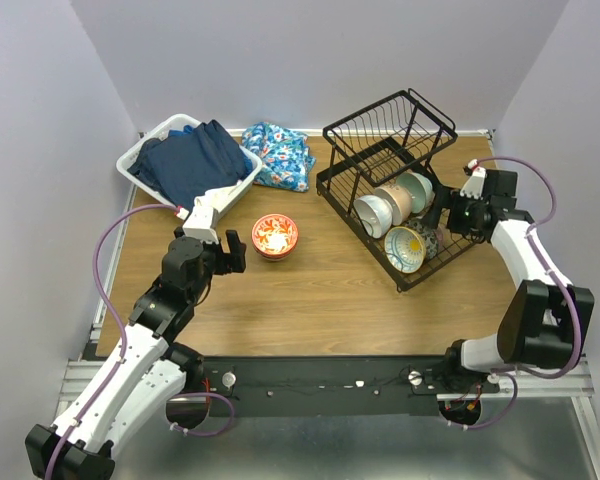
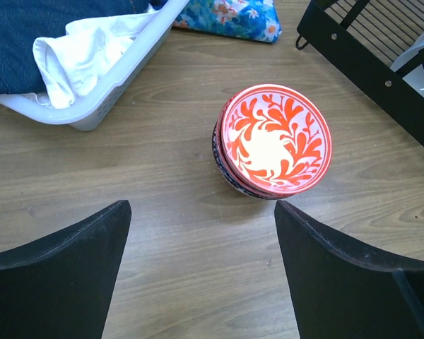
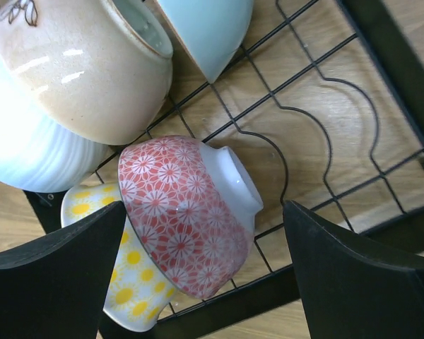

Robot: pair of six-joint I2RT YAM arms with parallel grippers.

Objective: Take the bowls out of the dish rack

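A red-orange floral bowl [image 1: 275, 236] [image 2: 275, 139] stands on the table, stacked in a dark patterned bowl [image 2: 225, 168]. My left gripper [image 1: 236, 250] [image 2: 201, 212] hangs open just short of that stack, nothing between its fingers. The black wire dish rack [image 1: 342, 187] [image 3: 389, 63] holds a white bowl [image 1: 373, 215] [image 3: 28, 152], a tan bowl [image 1: 395, 201] [image 3: 78, 63], a mint bowl [image 1: 418, 186] [image 3: 208, 28], a yellow-flowered bowl [image 1: 404, 248] [image 3: 127, 282] and a red-patterned bowl [image 3: 191, 219]. My right gripper [image 1: 440, 216] [image 3: 205, 208] is open, one finger on each side of the red-patterned bowl.
A white laundry basket [image 1: 140, 160] [image 2: 92, 106] with dark blue clothes stands at the back left. A blue floral cloth [image 1: 280, 155] [image 2: 230, 14] lies beside it. The rack's raised upper tier [image 1: 390, 120] leans over the back of the rack.
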